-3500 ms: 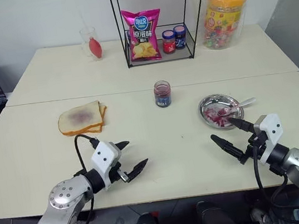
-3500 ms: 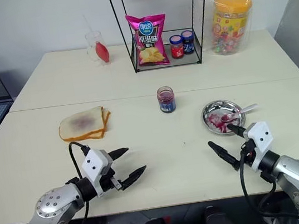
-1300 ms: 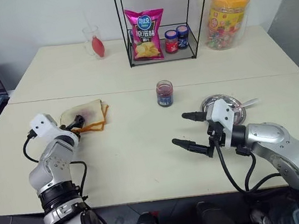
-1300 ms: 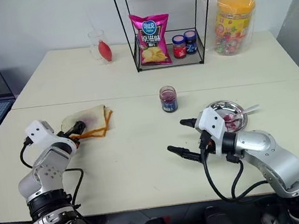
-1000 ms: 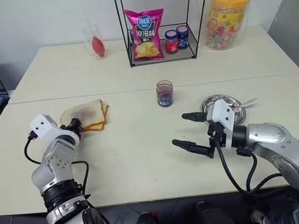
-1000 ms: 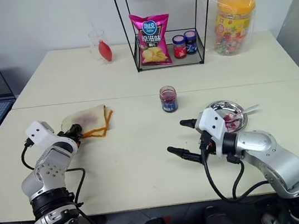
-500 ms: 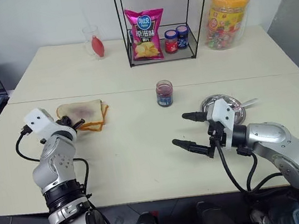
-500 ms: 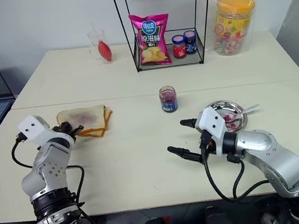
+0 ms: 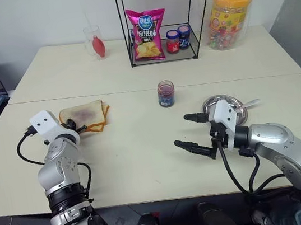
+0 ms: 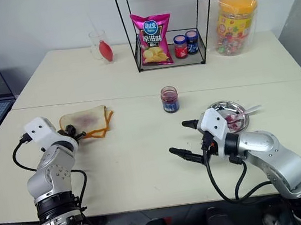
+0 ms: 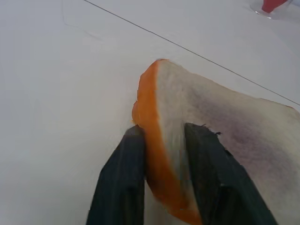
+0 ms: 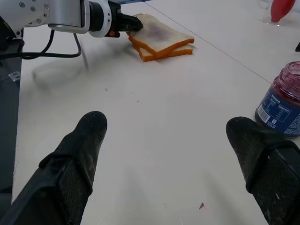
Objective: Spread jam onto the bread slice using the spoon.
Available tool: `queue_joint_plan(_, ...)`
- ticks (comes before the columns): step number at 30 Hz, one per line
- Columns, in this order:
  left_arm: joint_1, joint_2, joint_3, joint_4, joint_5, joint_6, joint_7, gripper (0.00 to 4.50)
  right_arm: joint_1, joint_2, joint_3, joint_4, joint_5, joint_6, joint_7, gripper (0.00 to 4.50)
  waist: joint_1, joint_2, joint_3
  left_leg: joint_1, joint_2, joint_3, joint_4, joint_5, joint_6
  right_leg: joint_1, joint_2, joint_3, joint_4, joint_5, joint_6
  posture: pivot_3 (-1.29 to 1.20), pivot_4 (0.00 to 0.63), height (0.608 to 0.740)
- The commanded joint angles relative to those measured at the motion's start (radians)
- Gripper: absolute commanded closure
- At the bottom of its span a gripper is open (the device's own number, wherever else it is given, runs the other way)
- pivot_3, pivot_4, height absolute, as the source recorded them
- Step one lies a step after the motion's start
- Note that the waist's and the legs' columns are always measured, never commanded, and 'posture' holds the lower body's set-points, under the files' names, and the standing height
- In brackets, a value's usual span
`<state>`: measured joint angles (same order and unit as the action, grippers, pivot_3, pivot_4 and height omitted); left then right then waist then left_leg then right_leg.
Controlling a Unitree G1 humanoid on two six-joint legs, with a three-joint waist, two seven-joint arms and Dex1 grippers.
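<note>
While the left gripper (image 11: 161, 140) is set at the near corner of the bread slice (image 9: 84, 113), its two black fingers (image 11: 123, 178) are seen in the left wrist view on either side of the slice's orange-tan crust edge, closed onto it. That top slice bears a purple smear in its middle and lies stacked on a second bread slice (image 12: 165, 52), on the left part of the front table (image 9: 144, 147). The right gripper (image 9: 190, 132) is held above the table with its fingers spread wide and nothing between them. The jam (image 9: 164, 94) is stood upright near the table's middle, well apart from the bread. The spoon (image 9: 239, 107) is laid in a small round metal dish (image 9: 213, 105) to the right, its bowl smeared with jam and its handle over the rim. On the rear table (image 9: 76, 72) a wire rack (image 9: 160, 17) holds a pink crisp packet (image 9: 146, 34) and two small jars (image 9: 177, 38).
</note>
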<state>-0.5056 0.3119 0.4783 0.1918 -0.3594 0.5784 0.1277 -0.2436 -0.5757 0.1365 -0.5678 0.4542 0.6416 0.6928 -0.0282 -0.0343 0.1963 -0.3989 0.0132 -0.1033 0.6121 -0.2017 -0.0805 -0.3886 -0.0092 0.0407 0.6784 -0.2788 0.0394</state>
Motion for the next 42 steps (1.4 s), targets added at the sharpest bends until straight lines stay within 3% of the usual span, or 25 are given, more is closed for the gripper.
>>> queue_joint_plan(1, -0.001, 0.012, -0.007, -0.053, 0.013, -0.012, 0.006, 3.03, 0.002, -0.011, -0.032, -0.037, 0.014, -0.009, 0.003, 0.00, 0.000, 0.000, 0.000, 0.000, 0.000, 0.000, 0.000, 0.000, 0.000, 0.000, 0.000, 0.000, 0.000, 0.000, 0.000, 0.00, 0.150, 0.740)
queue_joint_plan(8, -0.004, 0.002, 0.008, -0.069, 0.013, -0.050, 0.017, 3.03, 0.003, -0.015, -0.031, -0.036, 0.016, -0.008, 0.005, 0.00, 0.000, 0.000, 0.000, 0.000, 0.000, 0.000, 0.000, 0.000, 0.000, 0.000, 0.000, 0.000, 0.000, 0.000, 0.000, 0.00, 0.150, 0.740)
queue_joint_plan(11, 0.002, 0.003, 0.007, -0.077, 0.020, -0.062, 0.026, 3.48, 0.003, -0.015, -0.030, -0.036, 0.016, -0.008, 0.006, 0.00, 0.000, 0.000, 0.000, 0.000, 0.000, 0.000, 0.000, 0.000, 0.000, 0.000, 0.000, 0.000, 0.000, 0.000, 0.000, 0.00, 0.150, 0.740)
queue_joint_plan(15, 0.007, -0.003, 0.001, -0.093, 0.024, -0.074, 0.031, 4.45, 0.000, -0.014, -0.026, -0.033, 0.015, -0.009, 0.007, 0.00, 0.000, 0.000, 0.000, 0.000, 0.000, 0.000, 0.000, 0.000, 0.000, 0.000, 0.000, 0.000, 0.000, 0.000, 0.000, 0.00, 0.150, 0.740)
queue_joint_plan(20, 0.016, -0.003, -0.004, -0.102, 0.013, -0.081, 0.006, 4.49, 0.002, -0.016, -0.027, -0.036, 0.015, -0.008, 0.009, 0.00, -0.001, 0.000, 0.000, 0.000, 0.000, 0.000, 0.000, 0.000, 0.000, 0.000, 0.000, 0.000, 0.000, 0.000, 0.000, 0.00, 0.150, 0.740)
queue_joint_plan(28, 0.041, 0.047, -0.025, -0.199, -0.068, -0.072, -0.193, 4.49, 0.018, -0.031, -0.041, -0.054, 0.025, -0.006, 0.012, 0.00, 0.001, 0.000, 0.000, 0.000, 0.000, 0.000, 0.000, 0.000, 0.000, 0.000, 0.000, 0.000, 0.000, 0.000, 0.000, 0.00, 0.150, 0.740)
queue_joint_plan(32, 0.060, 0.131, -0.051, -0.305, -0.228, 0.096, -0.385, 4.49, 0.038, -0.054, -0.084, -0.085, 0.068, 0.012, 0.025, 0.00, 0.000, 0.000, 0.000, 0.000, 0.000, 0.000, 0.000, 0.000, 0.000, 0.000, 0.000, 0.000, 0.000, 0.000, 0.000, 0.00, 0.150, 0.740)
queue_joint_plan(37, 0.096, 0.303, -0.110, -0.448, -0.577, 0.461, -0.681, 4.49, 0.101, -0.135, -0.157, -0.140, 0.159, 0.063, 0.078, 0.00, -0.002, 0.000, 0.001, -0.001, 0.000, 0.000, -0.001, 0.000, 0.000, 0.000, 0.000, 0.000, -0.002, 0.000, 0.000, 0.00, 0.150, 0.740)
queue_joint_plan(42, 0.022, 0.378, -0.167, -0.424, -0.708, 0.588, -0.819, 4.49, 0.174, -0.200, -0.214, -0.183, 0.184, 0.071, 0.086, 0.00, -0.002, 0.000, 0.001, -0.001, 0.000, 0.000, -0.001, 0.000, 0.000, 0.000, 0.000, 0.000, -0.002, -0.001, -0.001, 0.00, 0.150, 0.740)
